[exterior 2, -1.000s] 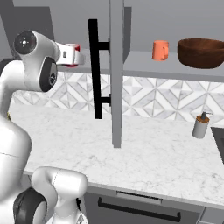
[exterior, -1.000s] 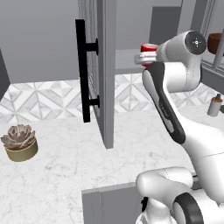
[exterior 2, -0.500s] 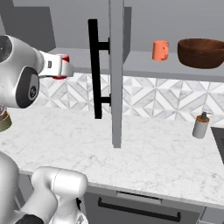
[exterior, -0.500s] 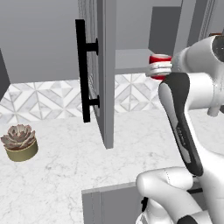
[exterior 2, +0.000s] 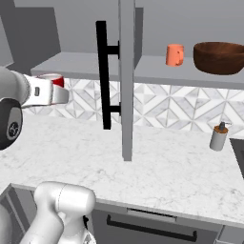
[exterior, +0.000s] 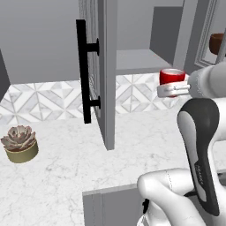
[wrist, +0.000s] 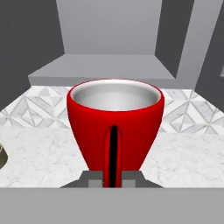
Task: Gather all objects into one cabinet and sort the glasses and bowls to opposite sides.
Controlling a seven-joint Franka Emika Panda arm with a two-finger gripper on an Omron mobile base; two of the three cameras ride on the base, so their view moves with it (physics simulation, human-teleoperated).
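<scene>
A glossy red cup (wrist: 131,118) stands upright in my gripper (wrist: 113,178), which is shut on its handle. From the left base the red cup (exterior: 172,76) hangs in front of the open grey cabinet's left shelf (exterior: 137,62), above the counter, with the gripper (exterior: 172,88) just under it. The right base view has the cup (exterior 2: 57,80) and gripper (exterior 2: 51,91) at the far left. On the right shelf (exterior 2: 157,71) stand an orange cup (exterior 2: 175,55) and a dark brown wooden bowl (exterior 2: 221,57). The bowl's (exterior: 217,42) edge shows behind glass.
The cabinet door (exterior: 103,75) stands open edge-on, its black bar handle (exterior: 83,70) facing left, between both shelf halves; door (exterior 2: 127,81). A potted succulent (exterior: 20,143) sits on the marble counter (exterior: 66,176) at left. A soap dispenser (exterior 2: 218,137) stands at the counter's right.
The arm has drawn the red cup down and back from shelf height toward the base, still held by its handle. Nothing on the shelf has moved.
</scene>
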